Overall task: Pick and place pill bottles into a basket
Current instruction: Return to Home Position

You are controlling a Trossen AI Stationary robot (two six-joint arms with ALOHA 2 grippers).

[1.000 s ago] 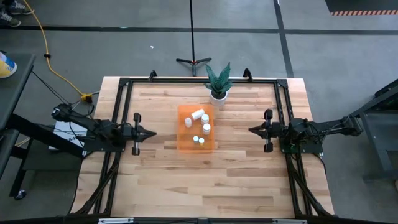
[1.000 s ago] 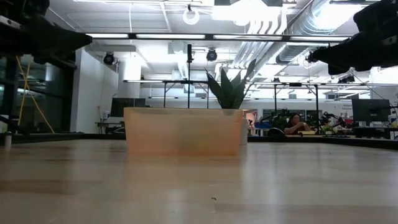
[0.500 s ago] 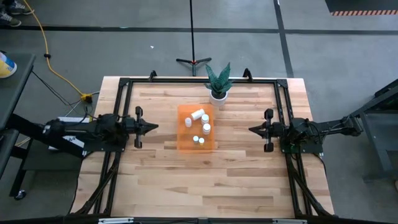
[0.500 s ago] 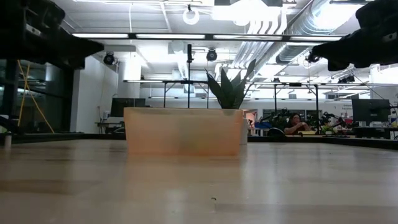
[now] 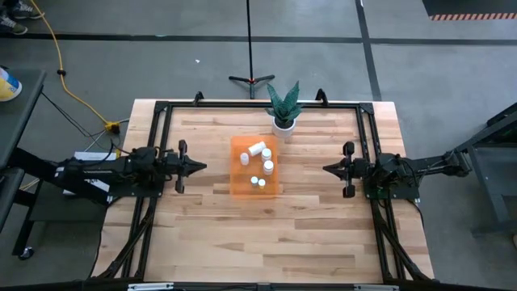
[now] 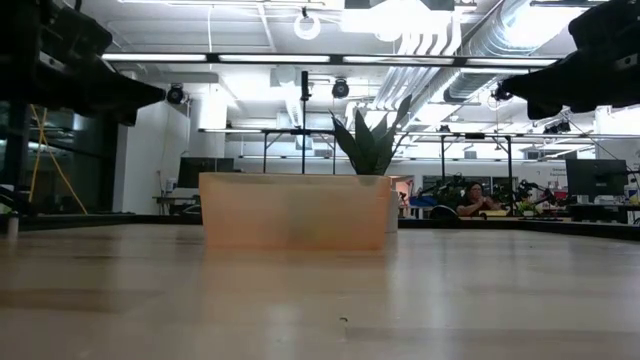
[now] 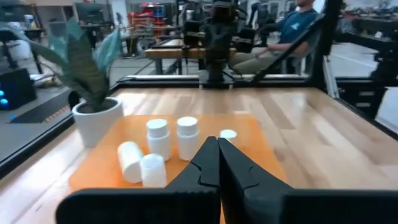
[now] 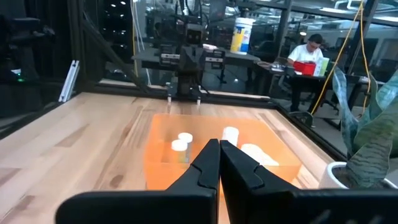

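Several small white pill bottles [image 5: 266, 166] lie and stand inside the translucent orange basket [image 5: 240, 178] at the table's middle; they also show in the left wrist view [image 7: 158, 138] and the right wrist view [image 8: 180, 147]. My left gripper [image 5: 202, 166] hovers left of the basket, shut and empty, pointing at it [image 7: 217, 142]. My right gripper [image 5: 326, 169] hovers right of the basket, shut and empty [image 8: 219, 143]. In the low view both grippers hang well above the tabletop, the left one [image 6: 160, 95] and the right one [image 6: 497, 95].
A white pot with a green plant [image 5: 283, 121] stands just beyond the basket's far right corner. A black frame [image 5: 258, 105] runs along the table's edges. People sit at desks in the room behind [image 6: 478, 200].
My left gripper has moved a little toward the basket and toward the table's far edge, and has come down somewhat, staying shut. The basket and bottles have not moved.
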